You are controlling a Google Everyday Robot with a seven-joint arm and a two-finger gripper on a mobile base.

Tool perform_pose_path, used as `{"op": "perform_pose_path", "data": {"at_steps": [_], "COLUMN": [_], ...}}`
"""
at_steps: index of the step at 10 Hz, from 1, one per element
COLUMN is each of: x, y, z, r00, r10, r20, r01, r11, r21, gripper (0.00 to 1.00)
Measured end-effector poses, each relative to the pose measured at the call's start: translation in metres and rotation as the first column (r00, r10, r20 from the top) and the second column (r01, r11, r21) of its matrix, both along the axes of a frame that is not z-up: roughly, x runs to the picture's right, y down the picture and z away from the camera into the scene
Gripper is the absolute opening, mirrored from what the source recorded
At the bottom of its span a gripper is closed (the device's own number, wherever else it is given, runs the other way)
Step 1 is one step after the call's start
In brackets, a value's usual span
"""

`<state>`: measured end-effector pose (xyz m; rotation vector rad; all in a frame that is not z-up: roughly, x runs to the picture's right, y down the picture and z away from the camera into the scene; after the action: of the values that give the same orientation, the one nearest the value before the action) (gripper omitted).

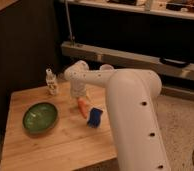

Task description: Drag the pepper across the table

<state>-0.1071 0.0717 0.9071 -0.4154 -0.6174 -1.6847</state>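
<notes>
The table (65, 146) carried, from left, a green bowl (40, 118), a small bottle (51, 82) and the pepper (83, 108), with a blue block (94, 117) just beside it. The pincer (79, 96), released, hung at the pepper's far end; the pepper's long axis ran nearward from it, slightly rightward.

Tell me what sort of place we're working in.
Likely a lab or workshop test area: a butcher-block table with metal shelving behind and speckled floor. The gripper is coming down to the pepper near the table's middle.
</notes>
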Motion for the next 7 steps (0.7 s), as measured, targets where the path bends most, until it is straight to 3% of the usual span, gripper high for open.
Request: {"op": "perform_pose_path", "data": {"at_steps": [1,4,7], "x": [-0.001,0.000,0.001], "y": [0.002,0.005,0.011], "z": [0.002,0.007,0.014], "r00": [1.000,0.999,0.998], "r10": [-0.004,-0.022,-0.043], "r20": [-0.003,-0.025,-0.041], "r01": [0.004,0.022,0.042], "r11": [1.0000,0.9998,0.9989], "r21": [-0.005,-0.005,-0.018], "gripper": [0.76,0.52,0.50]}}
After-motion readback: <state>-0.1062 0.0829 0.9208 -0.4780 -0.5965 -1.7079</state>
